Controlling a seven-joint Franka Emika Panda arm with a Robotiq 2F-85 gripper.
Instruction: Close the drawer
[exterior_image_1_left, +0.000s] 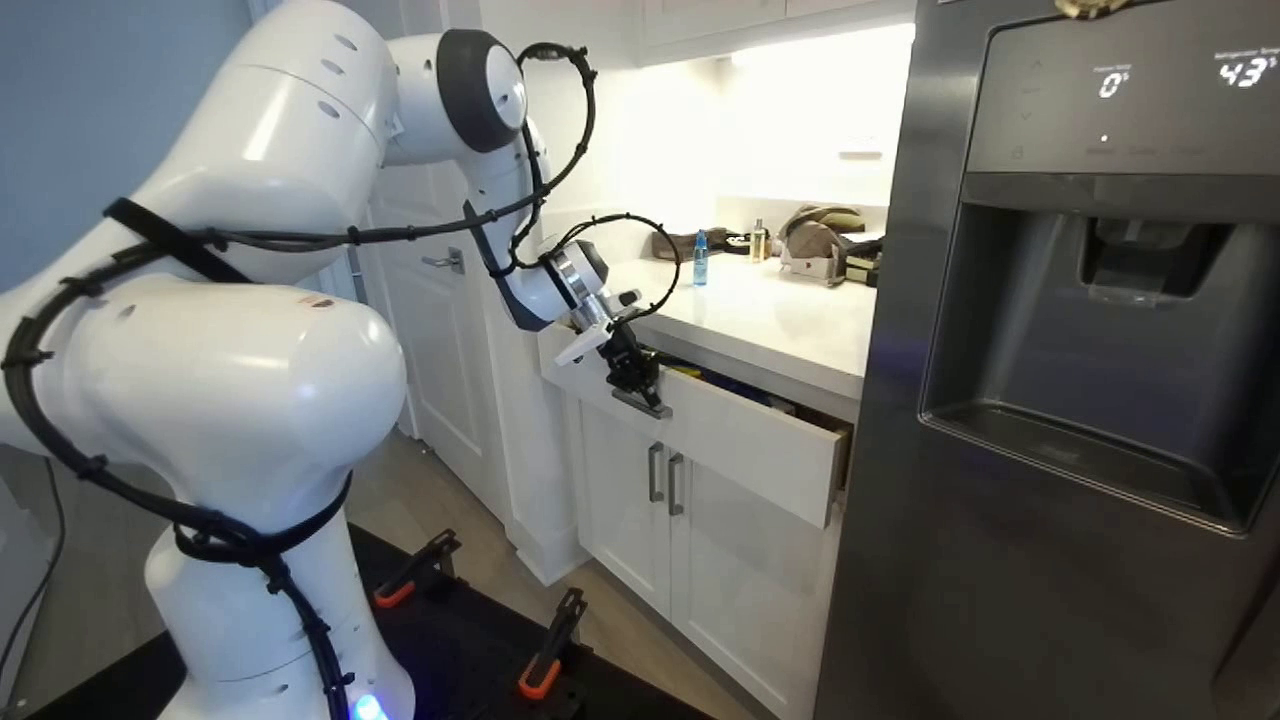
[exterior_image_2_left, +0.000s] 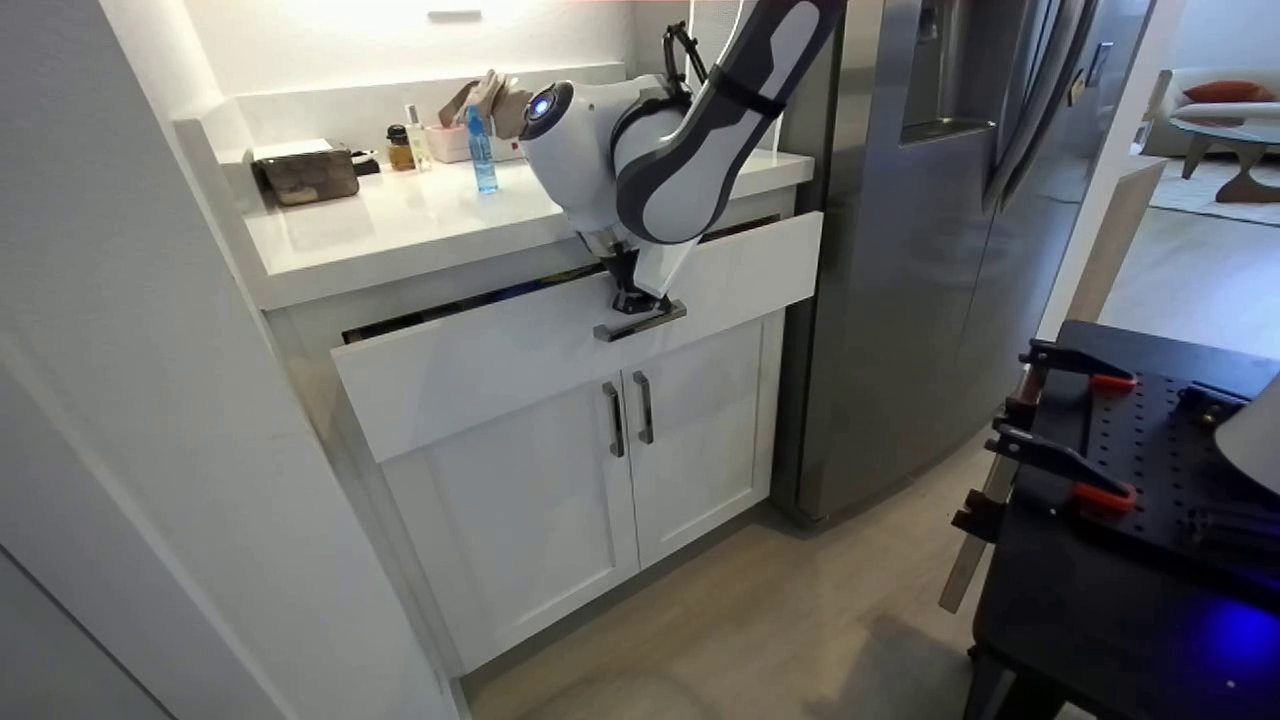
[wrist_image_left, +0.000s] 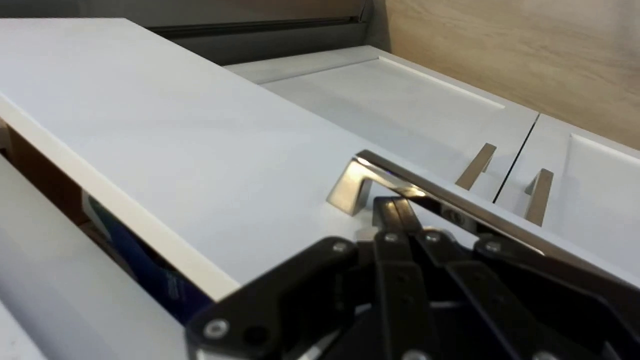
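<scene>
Meeting tip to tip around nothing, the jaws sit just beside the handle (wrist_image_left: 447, 201), contact unclear. The drawer (exterior_image_2_left: 500, 365) stands partly open above cabinet doors (exterior_image_2_left: 530, 525); if the jaws snag behind that handle, backing away could drag it outward.

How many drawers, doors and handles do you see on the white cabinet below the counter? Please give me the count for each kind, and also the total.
Drawer: 1
Cabinet doors: 2
Horizontal drawer handle: 1
Vertical door handles: 2
Total: 6
</scene>
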